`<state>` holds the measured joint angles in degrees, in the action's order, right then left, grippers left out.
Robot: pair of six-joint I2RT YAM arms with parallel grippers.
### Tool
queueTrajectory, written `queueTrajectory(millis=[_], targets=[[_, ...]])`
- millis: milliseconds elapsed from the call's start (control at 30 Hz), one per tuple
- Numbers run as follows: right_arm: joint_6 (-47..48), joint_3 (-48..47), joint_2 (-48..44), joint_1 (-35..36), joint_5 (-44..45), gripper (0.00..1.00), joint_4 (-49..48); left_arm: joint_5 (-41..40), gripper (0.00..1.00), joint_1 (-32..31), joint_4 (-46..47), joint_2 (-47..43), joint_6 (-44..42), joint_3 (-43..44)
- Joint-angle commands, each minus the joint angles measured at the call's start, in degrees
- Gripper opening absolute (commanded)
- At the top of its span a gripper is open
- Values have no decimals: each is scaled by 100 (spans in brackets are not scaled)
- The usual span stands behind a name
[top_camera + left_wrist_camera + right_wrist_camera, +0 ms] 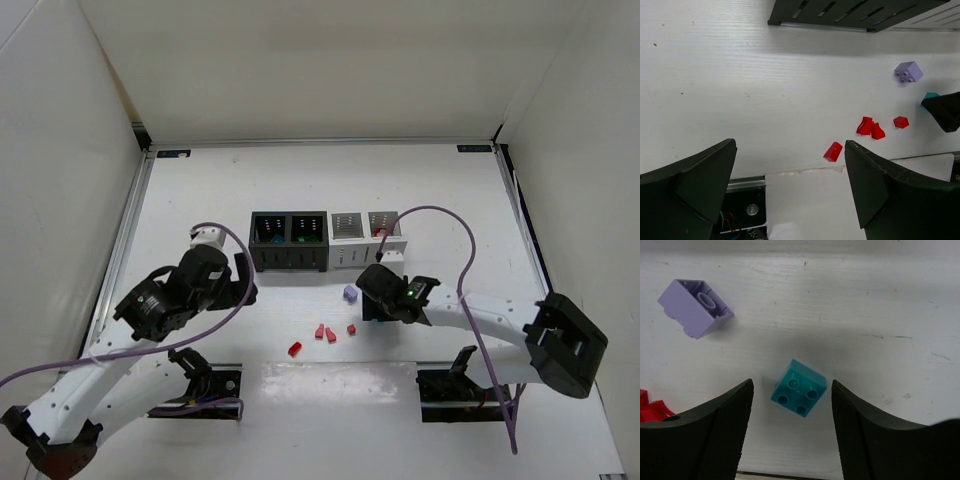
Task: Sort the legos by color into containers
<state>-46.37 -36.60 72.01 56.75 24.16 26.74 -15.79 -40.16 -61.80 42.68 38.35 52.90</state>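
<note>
Though seemingly hidden overhead, lego (799, 388) between fingers (715, 440)

Whole setup sits inside a plain white box: a far wall (320, 70), a left wall (50, 150) and a right wall (590, 120), all bare matte panels. The tabletop (200, 190) is white too, with a faint grain and a few tiny dark scuffs if you look close. A silvery metal rail (125, 240) runs down its left edge and a dark strip (527, 230) down the right. A glossier white sheet (330, 400) lies along the near edge. Light's soft and even, shadows pretty faint.
</note>
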Motion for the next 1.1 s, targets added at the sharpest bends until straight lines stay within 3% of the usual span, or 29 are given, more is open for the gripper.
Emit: queueTrajectory(millis=[0, 200, 500, 567, 733, 867, 1033, 1067], targets=[[-354, 39, 208, 29, 264, 67, -433, -196, 100, -27, -368, -207, 129, -26], [-548, 127, 533, 64, 220, 64, -609, -240, 100, -18, -473, -339, 164, 18], [-777, 22, 587, 239, 449, 37, -346, -302, 100, -27, -535, -383, 252, 18], [-611, -232, 376, 327, 650, 35, -47, -293, 100, -27, -509, -348, 243, 53], [459, -1214, -159, 407, 836, 31, 481, -284, 100, -27, -385, -128, 243, 1], [1539, -1972, -214, 328, 581, 31, 253, -293, 100, -27, -491, 100, 393, -78], [2508, -3168, 313, -23, -235, 31, -125, -311, 100, -36, -342, -65, 524, -210], [2588, -3282, 514, -76, -724, 31, -439, -319, 100, -36, -298, -75, 551, -228]])
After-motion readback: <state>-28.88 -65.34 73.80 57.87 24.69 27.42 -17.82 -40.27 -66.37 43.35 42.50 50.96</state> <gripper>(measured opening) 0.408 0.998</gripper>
